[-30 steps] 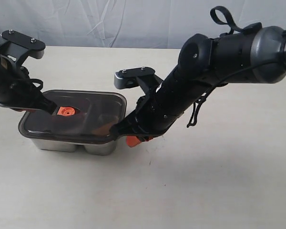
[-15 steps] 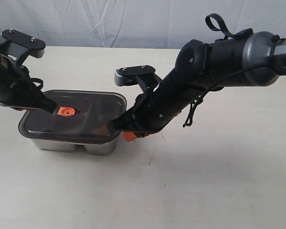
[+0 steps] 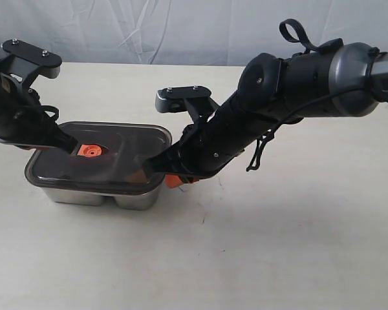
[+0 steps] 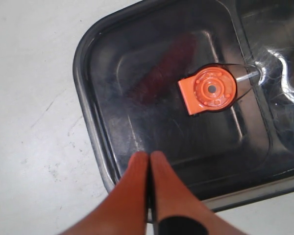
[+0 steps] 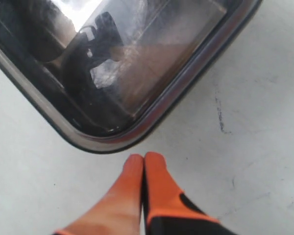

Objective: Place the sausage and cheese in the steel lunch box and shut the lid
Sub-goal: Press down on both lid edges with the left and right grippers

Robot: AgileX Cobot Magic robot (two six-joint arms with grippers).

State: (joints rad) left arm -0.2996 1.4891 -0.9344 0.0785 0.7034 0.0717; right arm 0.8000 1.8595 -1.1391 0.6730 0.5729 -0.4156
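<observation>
The lid (image 3: pixel 97 158) sits on the steel lunch box (image 3: pixel 84 196), which stands on the desk (image 3: pixel 258 252). Through the dark plastic, the sausage (image 4: pixel 161 68) shows as a red blur in 1 compartment, beside the orange valve tab (image 4: pixel 209 90). The left gripper (image 4: pixel 149 161) is clenched with its 2 fingers pressed together, empty, over the lid near its edge. The right gripper (image 5: pixel 143 159) is clenched too, grasping nothing, its tips just beside the lid's rounded corner.

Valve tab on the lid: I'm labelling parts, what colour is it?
The valve tab is bright orange, seen best in the left wrist view.
</observation>
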